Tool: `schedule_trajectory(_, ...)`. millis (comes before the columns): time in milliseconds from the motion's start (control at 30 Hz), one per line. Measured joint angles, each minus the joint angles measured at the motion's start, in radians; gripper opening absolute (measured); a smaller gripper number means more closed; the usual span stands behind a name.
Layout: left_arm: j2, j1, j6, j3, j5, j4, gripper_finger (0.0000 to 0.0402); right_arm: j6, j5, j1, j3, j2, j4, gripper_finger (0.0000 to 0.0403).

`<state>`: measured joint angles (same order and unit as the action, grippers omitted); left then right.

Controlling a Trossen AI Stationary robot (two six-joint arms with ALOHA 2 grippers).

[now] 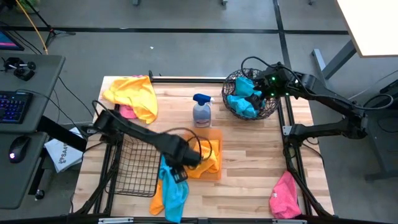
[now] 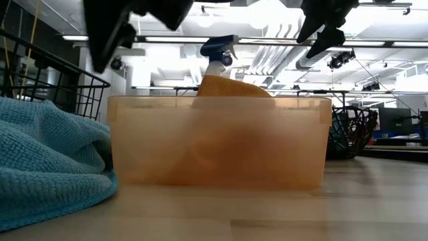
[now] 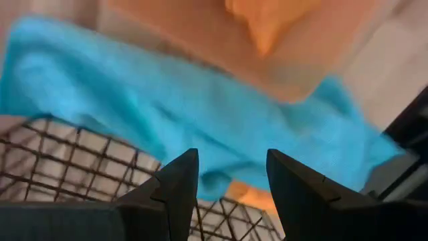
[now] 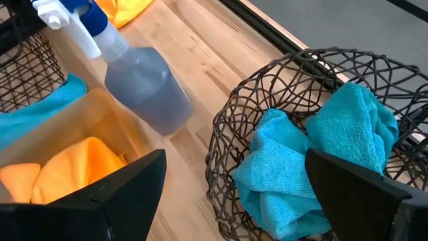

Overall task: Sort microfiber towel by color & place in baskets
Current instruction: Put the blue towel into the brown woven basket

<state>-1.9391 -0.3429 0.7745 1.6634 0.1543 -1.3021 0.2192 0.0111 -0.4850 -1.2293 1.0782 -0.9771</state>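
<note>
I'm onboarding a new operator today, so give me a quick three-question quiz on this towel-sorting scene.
1. True or false: the round wire basket holds blue towels.
2. Which end effector is over a blue towel at the table's front: A) left B) right?
3. What colour is the towel lying alone at the front right of the table?

Key: 1 true; 2 A; 3 pink.

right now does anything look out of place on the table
A blue towel lies beside the black wire-grid basket, below the left gripper, while the other blue towels sit in the round wire basket.
</note>
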Motion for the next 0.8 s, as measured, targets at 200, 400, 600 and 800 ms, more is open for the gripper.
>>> schedule_trajectory(200, -0.074, -0.048, -0.011, 0.001, -0.004, 0.019, 0.0163, 0.0, 0.0, 0.0, 0.0, 0.0, 0.001, 0.0353)
schedule_trajectory(400, -0.144, -0.044, -0.049, 0.001, -0.016, 0.02, 0.0163, 0.003, 0.0, 0.0, 0.0, 0.0, 0.002, 0.0353)
schedule_trajectory(600, -0.174, -0.036, -0.116, 0.001, -0.02, -0.005, 0.0163, 0.008, 0.0, 0.0, 0.0, 0.0, 0.001, 0.0353)
schedule_trajectory(800, -0.175, -0.035, -0.202, 0.001, -0.082, -0.048, 0.0133, 0.01, -0.013, 0.0, 0.0, 0.0, 0.002, 0.0353)
